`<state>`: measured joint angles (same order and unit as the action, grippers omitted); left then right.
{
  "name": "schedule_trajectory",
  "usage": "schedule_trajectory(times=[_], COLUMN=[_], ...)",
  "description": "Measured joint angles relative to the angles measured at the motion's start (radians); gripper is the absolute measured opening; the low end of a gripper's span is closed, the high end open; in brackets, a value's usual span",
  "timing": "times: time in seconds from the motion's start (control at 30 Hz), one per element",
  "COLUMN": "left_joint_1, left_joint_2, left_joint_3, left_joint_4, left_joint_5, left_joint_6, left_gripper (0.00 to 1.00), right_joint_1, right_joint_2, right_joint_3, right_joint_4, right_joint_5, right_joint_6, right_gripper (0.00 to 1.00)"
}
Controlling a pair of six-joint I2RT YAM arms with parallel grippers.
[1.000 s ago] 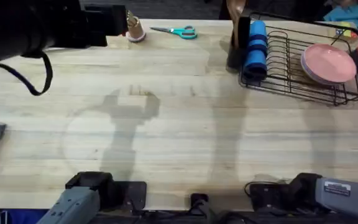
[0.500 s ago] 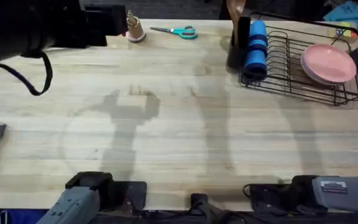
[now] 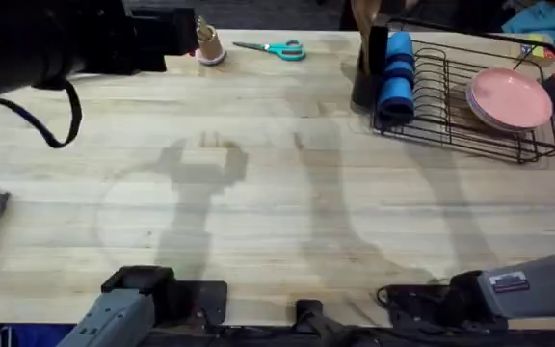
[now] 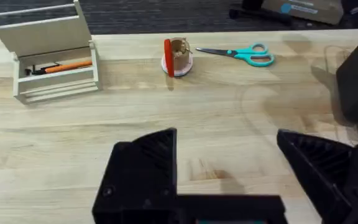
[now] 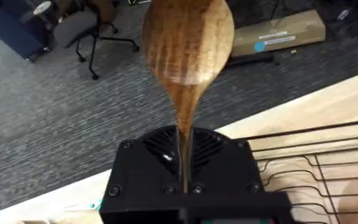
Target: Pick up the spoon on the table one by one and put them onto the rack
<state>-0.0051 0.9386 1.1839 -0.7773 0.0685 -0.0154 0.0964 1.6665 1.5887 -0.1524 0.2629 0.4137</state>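
Up above, the big wooden table (image 3: 258, 193) has a black wire rack (image 3: 470, 106) at its far right corner. A pink plate (image 3: 509, 98) sits in the rack, and a blue roll (image 3: 395, 77) leans at its left end. A wooden spoon (image 3: 362, 19) stands up in the black holder (image 3: 369, 67) just left of that roll. Teal scissors (image 3: 276, 48) lie near the far edge, and a small cup (image 3: 208, 43) stands beside them. From the left arm's camera, the left claw (image 4: 229, 168) hangs over bare table with its two black fingers (image 4: 145, 168) wide apart and nothing between them. Past it are the same cup (image 4: 178, 57), the scissors (image 4: 238, 55), and a pale wooden box (image 4: 51, 56) with an orange pen inside. From the right arm's camera, the spoon (image 5: 188, 43) stands straight up, bowl on top. Its thin handle runs down into the middle of the right claw (image 5: 185, 180), which is closed tight on it. Rack wires (image 5: 316, 168) show just beside the claw, with the table edge (image 5: 328, 99) behind.
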Motion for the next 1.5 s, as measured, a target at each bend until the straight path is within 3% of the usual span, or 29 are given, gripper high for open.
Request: schedule_trajectory(times=[0.13, 0.47, 0.73, 1.5], left_joint_1=[0.000, 0.000, 0.000, 0.000], left_joint_2=[0.000, 0.000, 0.000, 0.000], left_joint_3=[0.000, 0.000, 0.000, 0.000], left_joint_4=[0.000, 0.000, 0.000, 0.000], left_joint_5=[0.000, 0.000, 0.000, 0.000], left_joint_6=[0.000, 0.000, 0.000, 0.000], left_gripper=[0.994, 0.993, 0.993, 0.993], right_joint_1=[0.062, 0.067, 0.067, 0.067], right_joint_2=[0.048, 0.068, 0.068, 0.068], right_joint_3=[0.000, -0.007, -0.132, -0.295], right_joint_4=[0.038, 0.065, 0.159, 0.372], right_joint_5=[0.054, 0.064, 0.066, 0.038], right_joint_6=[-0.033, -0.052, -0.058, -0.116], right_gripper=[0.036, 0.036, 0.036, 0.036])
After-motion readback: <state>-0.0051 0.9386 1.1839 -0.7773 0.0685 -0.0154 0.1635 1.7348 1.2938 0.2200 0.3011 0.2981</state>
